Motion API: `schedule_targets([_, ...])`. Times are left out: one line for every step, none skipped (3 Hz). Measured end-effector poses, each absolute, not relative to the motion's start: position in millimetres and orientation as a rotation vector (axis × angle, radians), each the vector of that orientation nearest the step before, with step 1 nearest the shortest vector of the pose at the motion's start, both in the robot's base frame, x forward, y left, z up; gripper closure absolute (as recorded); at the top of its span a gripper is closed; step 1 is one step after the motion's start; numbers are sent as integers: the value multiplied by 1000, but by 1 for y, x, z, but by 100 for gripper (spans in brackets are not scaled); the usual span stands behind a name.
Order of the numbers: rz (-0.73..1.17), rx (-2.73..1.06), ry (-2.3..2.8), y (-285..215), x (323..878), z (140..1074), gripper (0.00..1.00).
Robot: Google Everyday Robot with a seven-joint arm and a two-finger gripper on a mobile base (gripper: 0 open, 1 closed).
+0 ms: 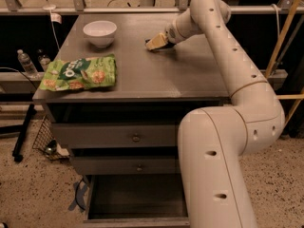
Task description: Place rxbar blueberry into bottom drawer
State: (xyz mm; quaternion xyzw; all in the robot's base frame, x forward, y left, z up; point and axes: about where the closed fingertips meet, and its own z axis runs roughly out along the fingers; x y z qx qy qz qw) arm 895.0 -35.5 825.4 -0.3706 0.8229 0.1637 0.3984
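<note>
My tan gripper (156,42) low over grey tabletop (156,75), grasp: cannot tell. One white bowl (99,32), one green bag (79,72), three grey drawers (114,136); deep bottom drawer (137,201) open.

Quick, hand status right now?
Hand: down on the far right of the cabinet top; closed; whether it is holding anything cannot be told.

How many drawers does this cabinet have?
3: top drawer under the tabletop, middle drawer below it, bottom drawer open, lowest. The gripper is at the tabletop's far side.
</note>
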Motion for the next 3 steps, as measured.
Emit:
schedule_targets([414, -938, 2083, -36, 895, 825, 100])
schedule_targets([414, -938, 2083, -36, 895, 826, 100])
schedule_targets([414, -938, 2083, -36, 895, 826, 100])
